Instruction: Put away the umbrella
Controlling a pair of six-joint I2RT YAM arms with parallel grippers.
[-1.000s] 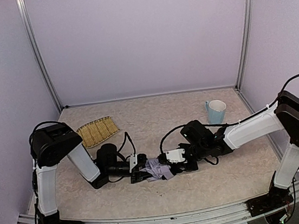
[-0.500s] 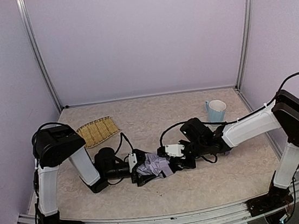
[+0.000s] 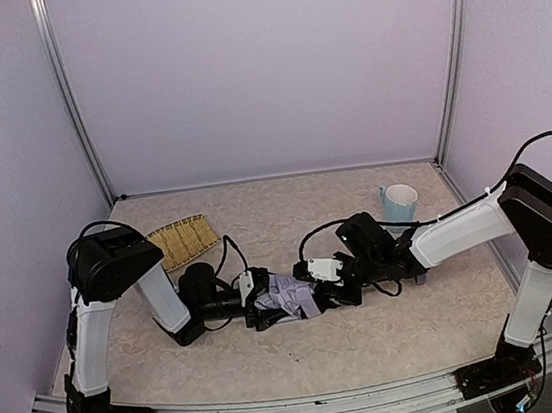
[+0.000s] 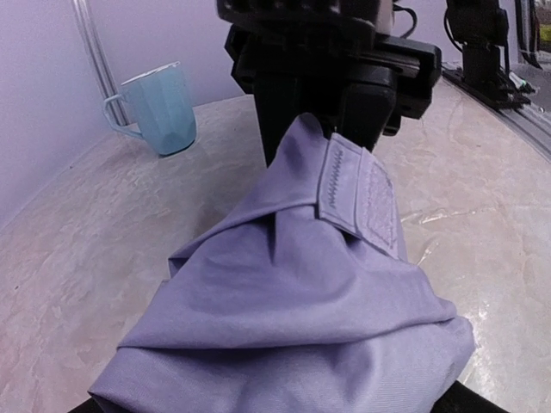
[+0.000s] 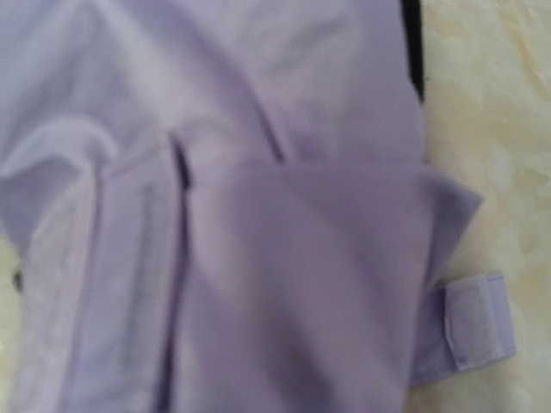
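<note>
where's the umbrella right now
In the top view the umbrella lies bunched toward the front of the table, between the left gripper and the right gripper, with the mug farther back right.

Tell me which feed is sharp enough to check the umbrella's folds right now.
Left wrist: crisp and evenly lit, the umbrella showing readable folds and strap stitching. Right wrist: too close, softly blurred, fabric filling the frame. Top external: sharp, flat light, but the umbrella is small there.
</note>
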